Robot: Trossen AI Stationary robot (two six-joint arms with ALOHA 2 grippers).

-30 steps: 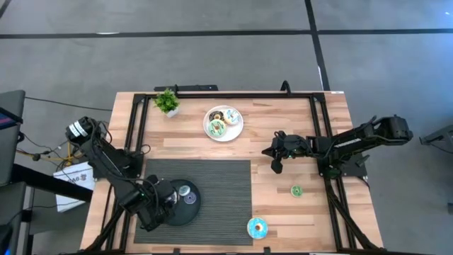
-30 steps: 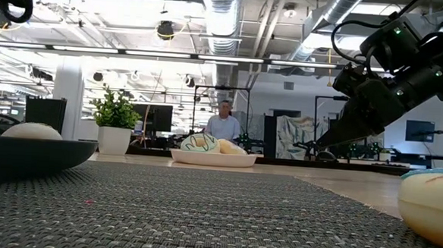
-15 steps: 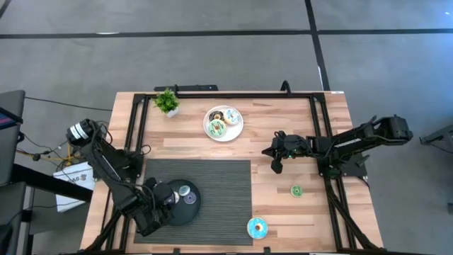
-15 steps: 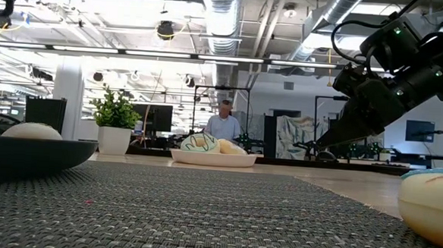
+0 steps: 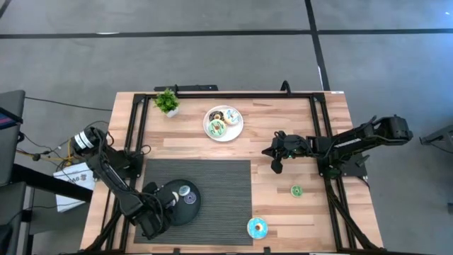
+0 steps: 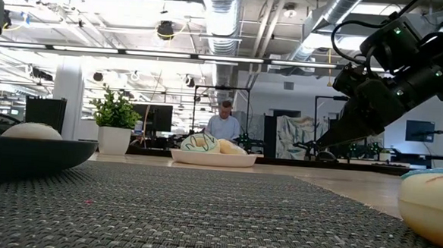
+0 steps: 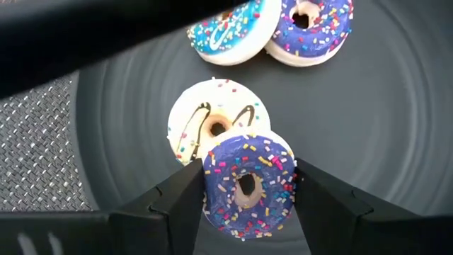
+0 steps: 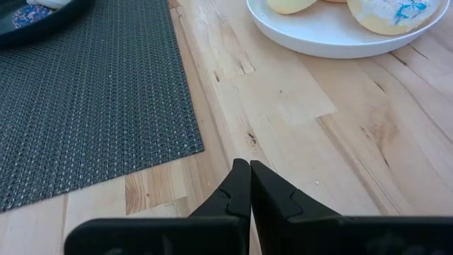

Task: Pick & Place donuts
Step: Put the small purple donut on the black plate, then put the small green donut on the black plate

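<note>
My left gripper [image 7: 248,170] hangs over the black round dish [image 7: 396,127] at the mat's near left [image 5: 159,209], shut on a purple sprinkled donut [image 7: 248,185]. Also in the dish are a white chocolate-drizzled donut [image 7: 212,124], a blue donut [image 7: 230,28] and another purple one [image 7: 311,28]. My right gripper [image 5: 274,166] [image 8: 249,164] is shut and holds nothing, above bare wood right of the mat. A small green donut [image 5: 296,190] and a blue donut [image 5: 257,227] lie on the table. More donuts lie on the white plate [image 5: 224,134]. My left gripper pinches the purple sprinkled donut by the opposite sides of its outer rim [image 7: 209,195], one finger [image 7: 180,202] on each side, coming from above and pointing down. The donut overlaps the near edge of the white donut; I cannot tell whether it rests on it or hangs clear.
A dark woven mat [image 5: 219,177] covers the table's near middle. A small potted plant [image 5: 168,101] stands at the far left. Black frame rails [image 5: 322,134] run along the table's sides. A person [image 6: 223,124] sits far behind the table.
My left arm has drawn back a little toward the table's near left corner, over the black dish. My right arm and the donuts on the table have stayed where they were.
</note>
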